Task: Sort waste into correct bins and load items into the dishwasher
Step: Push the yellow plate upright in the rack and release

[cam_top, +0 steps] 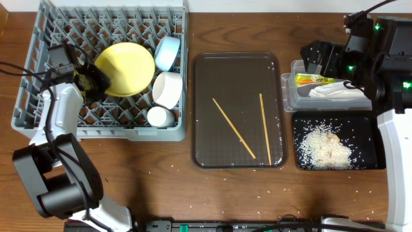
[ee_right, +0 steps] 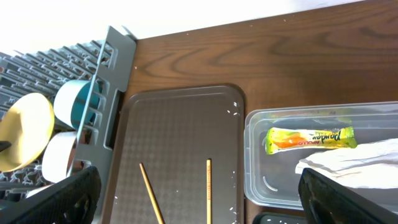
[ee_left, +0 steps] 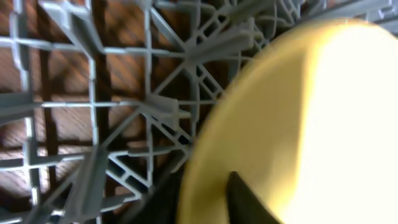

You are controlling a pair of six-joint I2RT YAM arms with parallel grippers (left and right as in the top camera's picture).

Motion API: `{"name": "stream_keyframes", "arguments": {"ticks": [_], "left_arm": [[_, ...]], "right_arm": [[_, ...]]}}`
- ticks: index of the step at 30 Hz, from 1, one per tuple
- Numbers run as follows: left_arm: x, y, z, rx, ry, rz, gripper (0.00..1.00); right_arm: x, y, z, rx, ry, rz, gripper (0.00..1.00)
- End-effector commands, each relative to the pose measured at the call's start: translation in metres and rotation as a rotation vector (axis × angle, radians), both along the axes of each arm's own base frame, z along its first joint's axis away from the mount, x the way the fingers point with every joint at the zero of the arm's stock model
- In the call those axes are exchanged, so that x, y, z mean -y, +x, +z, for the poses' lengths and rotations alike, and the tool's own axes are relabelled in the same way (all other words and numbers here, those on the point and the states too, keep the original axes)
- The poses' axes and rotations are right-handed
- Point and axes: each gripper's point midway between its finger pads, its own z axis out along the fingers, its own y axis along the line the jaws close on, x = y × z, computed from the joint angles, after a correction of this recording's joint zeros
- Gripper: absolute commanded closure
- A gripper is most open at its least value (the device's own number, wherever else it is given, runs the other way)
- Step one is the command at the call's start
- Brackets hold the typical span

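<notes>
Overhead: left gripper [cam_top: 95,79] pinches the yellow plate [cam_top: 129,67] at nine o'clock, right gripper [ee_right: 205,196] spread; released unsupported, it may topple inside the dishwasher [cam_top: 38,48].

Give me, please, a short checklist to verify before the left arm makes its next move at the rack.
1. Yellow plate inside the grey rack: ok, it stands tilted.
2. Left claw gripping the plate rim: ok.
3. White bowl, light-blue bowl and cup in the rack: ok.
4. Sachet and napkin in the clear tub: ok.
5. All rice in the black tub: not ok, grains lie on the tray and table.
6. Right claw open and empty: ok.
</notes>
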Motion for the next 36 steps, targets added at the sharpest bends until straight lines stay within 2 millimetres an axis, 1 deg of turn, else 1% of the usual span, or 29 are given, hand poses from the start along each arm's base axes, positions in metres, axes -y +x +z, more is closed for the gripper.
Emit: {"name": "stream_keyframes", "arguments": {"ticks": [1, 5, 9, 11, 14, 17, 22, 26, 29, 31, 32, 35, 36], "left_arm": [[0.001, -0.014, -0.034, -0.099, -0.006, -0.007, 0.92], [0.001, -0.013, -0.031, -0.093, -0.005, -0.008, 0.93], [0.003, -0.009, -0.018, -0.052, -0.008, -0.017, 0.92], [0.005, -0.006, -0.006, -0.014, -0.004, -0.030, 0.93], [0.005, -0.003, 0.019, 0.048, 0.014, -0.041, 0.93], [0.004, -0.004, 0.048, 0.116, 0.068, -0.072, 0.93], [-0.010, -0.012, 0.086, 0.173, 0.210, -0.062, 0.93], [-0.012, -0.017, 0.105, 0.204, 0.266, -0.078, 0.93], [-0.011, -0.019, 0.112, 0.218, 0.271, -0.078, 0.93], [-0.006, -0.020, 0.113, 0.219, 0.258, -0.090, 0.93], [-0.001, -0.021, 0.112, 0.220, 0.240, -0.105, 0.92], [0.019, -0.024, 0.106, 0.203, 0.182, -0.164, 0.66], [0.024, -0.026, 0.104, 0.190, 0.178, -0.181, 0.60]], "right_arm": [[-0.001, 0.000, 0.000, 0.002, -0.004, 0.005, 0.01], [-0.001, 0.000, 0.000, 0.002, -0.004, 0.005, 0.01], [-0.001, 0.000, 0.000, 0.002, -0.004, 0.005, 0.01], [-0.001, 0.000, 0.000, 0.002, -0.004, 0.005, 0.01], [-0.001, 0.000, 0.000, 0.002, -0.004, 0.005, 0.01], [-0.001, 0.000, 0.000, 0.002, -0.004, 0.005, 0.01], [-0.001, 0.000, 0.000, 0.002, -0.004, 0.005, 0.01], [-0.001, 0.000, 0.000, 0.002, -0.004, 0.005, 0.01], [-0.001, 0.000, 0.000, 0.002, -0.004, 0.005, 0.01], [-0.001, 0.000, 0.000, 0.002, -0.004, 0.005, 0.01], [-0.001, 0.000, 0.000, 0.002, -0.004, 0.005, 0.01], [-0.001, 0.000, 0.000, 0.002, -0.004, 0.005, 0.01], [-0.001, 0.000, 0.000, 0.002, -0.004, 0.005, 0.01]]}}
